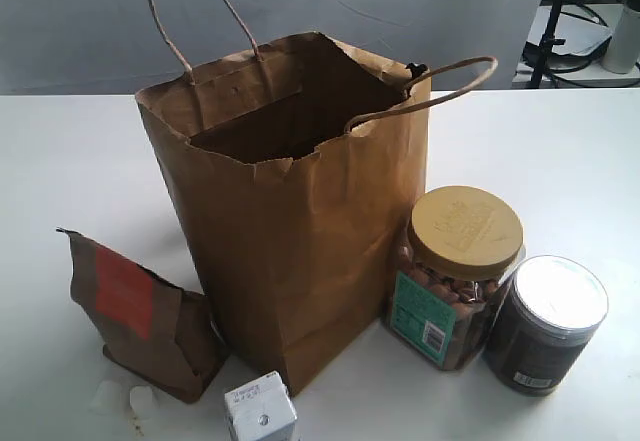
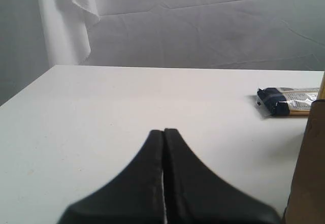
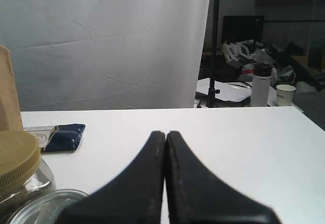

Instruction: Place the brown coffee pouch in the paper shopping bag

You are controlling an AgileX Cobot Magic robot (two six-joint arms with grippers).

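The brown coffee pouch [image 1: 140, 316], with its red-orange label, stands on the white table at the left of the exterior view, touching the foot of the paper shopping bag [image 1: 300, 231]. That tall bag stands upright and open in the middle, handles up. An edge of the bag [image 2: 307, 178] shows in the left wrist view, and a sliver [image 3: 9, 92] in the right wrist view. My left gripper [image 2: 164, 131] is shut with nothing in it, over bare table. My right gripper [image 3: 166, 132] is shut and empty too. Neither gripper shows in the exterior view.
A nut jar with a tan lid [image 1: 455, 276] and a dark jar with a clear lid [image 1: 545, 326] stand right of the bag. A small white box [image 1: 260, 411] sits at the front. A dark blue packet [image 2: 284, 101] [image 3: 58, 136] lies behind the bag.
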